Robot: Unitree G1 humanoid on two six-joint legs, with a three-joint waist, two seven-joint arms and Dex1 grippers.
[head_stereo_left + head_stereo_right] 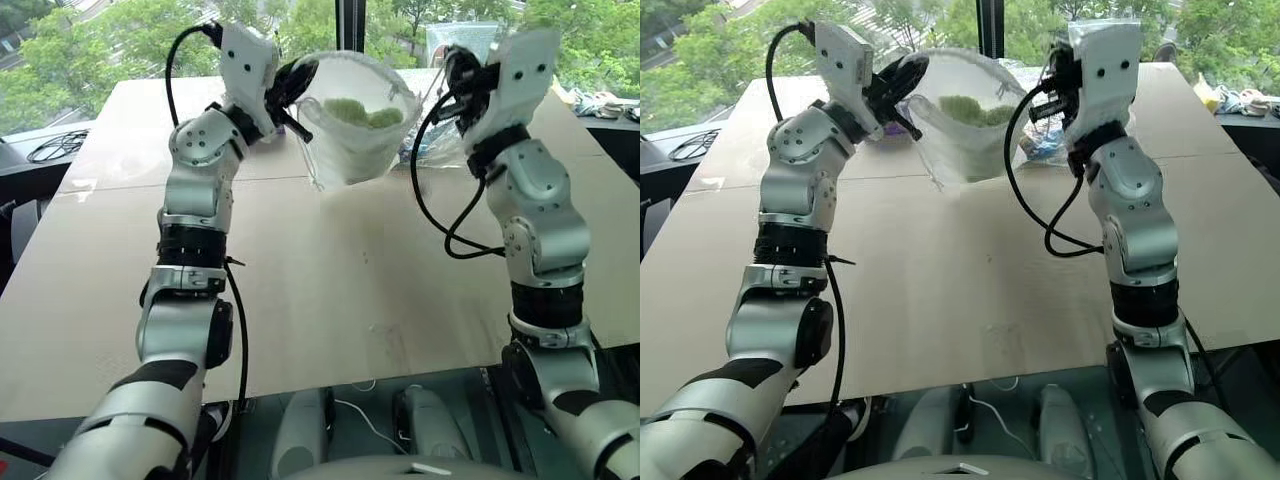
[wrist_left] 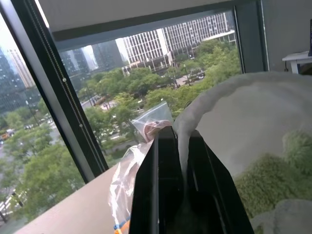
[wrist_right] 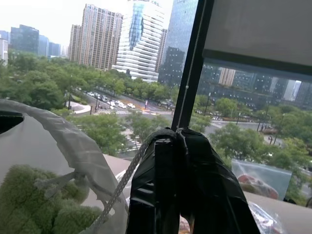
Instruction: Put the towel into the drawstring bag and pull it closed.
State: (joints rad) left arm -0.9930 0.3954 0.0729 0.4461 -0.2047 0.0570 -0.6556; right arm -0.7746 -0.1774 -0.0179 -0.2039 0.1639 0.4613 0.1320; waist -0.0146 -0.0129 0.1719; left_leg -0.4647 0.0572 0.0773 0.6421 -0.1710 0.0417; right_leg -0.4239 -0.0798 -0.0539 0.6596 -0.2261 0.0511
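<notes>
While one bag with one towel inside hangs above the tan table, the left gripper pinches its rim. Left wrist: fingers clamp fabric. Right wrist: the right gripper clamps one cord; towers beyond windows.

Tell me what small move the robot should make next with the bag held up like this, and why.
Probably draw the right pincer away from the left pincer. The towel already sits inside the drawstring bag, the left pincer pinches the bag's rim, the right is shut on the cord, and the mouth still gapes wide.
</notes>
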